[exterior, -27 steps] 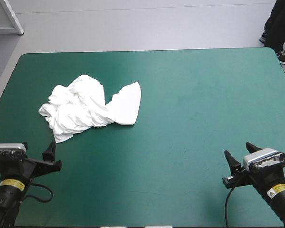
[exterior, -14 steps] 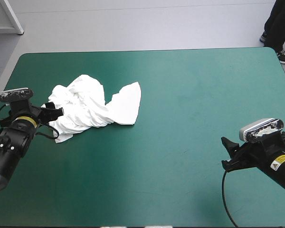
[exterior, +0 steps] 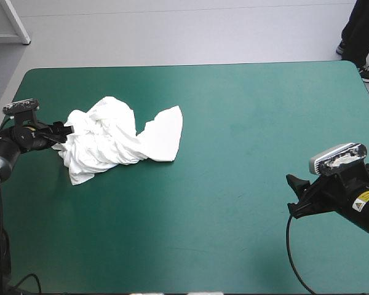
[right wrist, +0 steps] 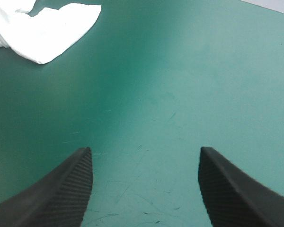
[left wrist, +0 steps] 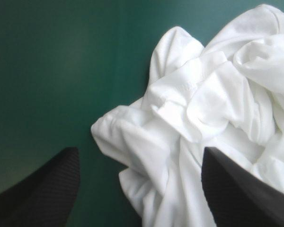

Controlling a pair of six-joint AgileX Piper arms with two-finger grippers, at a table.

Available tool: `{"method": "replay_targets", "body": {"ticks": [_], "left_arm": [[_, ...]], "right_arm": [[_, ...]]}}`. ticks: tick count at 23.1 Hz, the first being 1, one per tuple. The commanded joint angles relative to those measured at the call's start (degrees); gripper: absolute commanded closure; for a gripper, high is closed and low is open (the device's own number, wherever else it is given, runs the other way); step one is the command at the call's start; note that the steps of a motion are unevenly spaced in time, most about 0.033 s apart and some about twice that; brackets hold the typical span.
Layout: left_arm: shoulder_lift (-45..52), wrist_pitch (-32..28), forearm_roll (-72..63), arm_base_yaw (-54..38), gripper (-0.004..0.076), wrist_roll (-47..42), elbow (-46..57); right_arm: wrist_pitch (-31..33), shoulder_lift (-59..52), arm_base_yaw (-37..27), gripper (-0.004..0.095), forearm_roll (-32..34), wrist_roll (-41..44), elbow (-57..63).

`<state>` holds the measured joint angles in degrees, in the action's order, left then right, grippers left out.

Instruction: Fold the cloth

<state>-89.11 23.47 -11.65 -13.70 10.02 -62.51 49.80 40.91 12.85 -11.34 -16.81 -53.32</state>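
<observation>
light: bright, even, from overhead | teal-green table cover: soft pale sheen mid-table, no hard glare | crumpled white short-sleeved T-shirt: grey shade in its folds, thin shadow along its near rim | my left wrist view: cover dim beside the T-shirt | my right wrist view: darker band on the cover ahead of my right gripper

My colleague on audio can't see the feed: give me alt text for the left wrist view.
A crumpled white T-shirt lies heaped on the teal-green cover, filling much of the space ahead of the left gripper. Its black jaws stand open, with the near edge of the heap between them.
</observation>
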Motion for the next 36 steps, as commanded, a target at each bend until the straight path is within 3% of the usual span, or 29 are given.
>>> {"method": "replay_targets", "body": {"ticks": [1, 6, 10, 17, 18, 27, 36], "left_arm": [[-3.0, -1.8, -6.5, -0.4, 0.0203, 4.6, -5.6], [-10.7, 1.1, -6.8, -0.4, 0.0210, 4.6, -8.9], [-12.4, 1.5, -6.6, -0.4, 0.0276, 5.4, -8.8], [-12.4, -0.7, -6.6, -0.4, 0.0683, 6.0, -8.8], [-12.4, -0.8, -6.6, -0.4, 0.0704, 6.0, -8.8], [-12.4, -1.3, -6.6, -0.3, 0.0705, 6.2, -8.8], [-12.4, 1.2, -6.6, -0.3, 0.0705, 6.4, -8.8]], "right_arm": [[-2.5, 2.0, -0.1, 0.0305, -2.0, -0.5, -1.9], [-3.8, 7.1, -0.1, 0.0305, -8.7, -0.6, -3.8], [-3.8, 13.2, -0.1, 0.0338, -10.9, -3.6, -9.7], [-3.5, 32.9, -0.1, 0.0345, -13.2, -6.2, -27.6], [-3.5, 36.5, -0.1, 0.0345, -14.1, -6.7, -30.7], [-3.7, 62.5, 11.5, 0.0345, -6.9, -4.2, -55.5], [-2.4, 79.6, 13.5, 0.0345, -8.6, -2.8, -70.2]]}}
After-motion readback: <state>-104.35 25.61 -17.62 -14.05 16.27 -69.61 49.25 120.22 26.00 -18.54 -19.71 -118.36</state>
